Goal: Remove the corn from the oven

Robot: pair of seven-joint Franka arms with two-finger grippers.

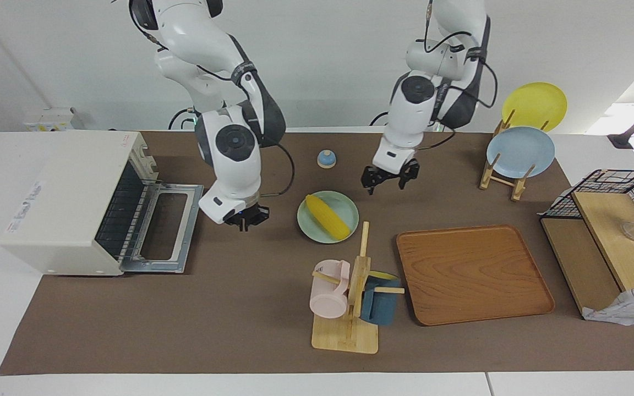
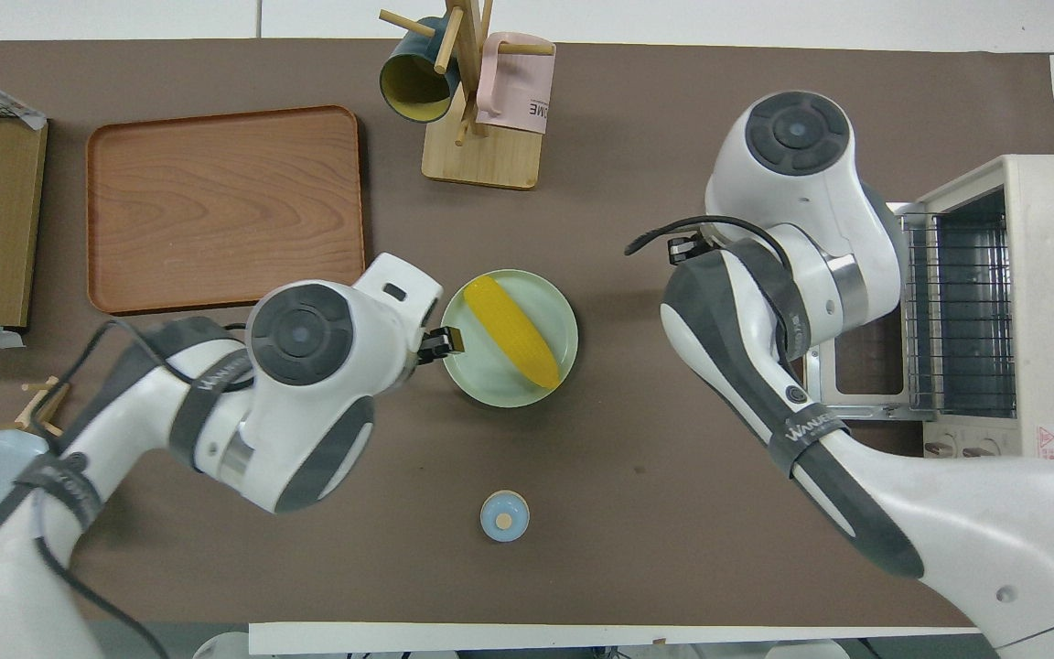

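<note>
The yellow corn (image 1: 328,216) lies slantwise on a pale green plate (image 1: 346,212); the cream oven (image 1: 69,203) stands well apart, door down, apparently empty.

The surface (image 1: 229,330) is covered by a brown mat. On it stand the oven (image 1: 75,201) with its door down, a green plate (image 1: 344,212), a small bell (image 1: 326,159), a mug rack (image 1: 347,330) and a wooden tray (image 1: 474,275). A plate stand (image 1: 507,179) is near the left arm's end.

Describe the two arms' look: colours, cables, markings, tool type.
Both arms have glossy white rounded shells with dark grey joint sections and round grey caps. White lettering runs along each forearm band. Thin black cables loop outside near the wrists. The left tool and right tool are small, black and two-fingered on white wrist blocks.
</note>
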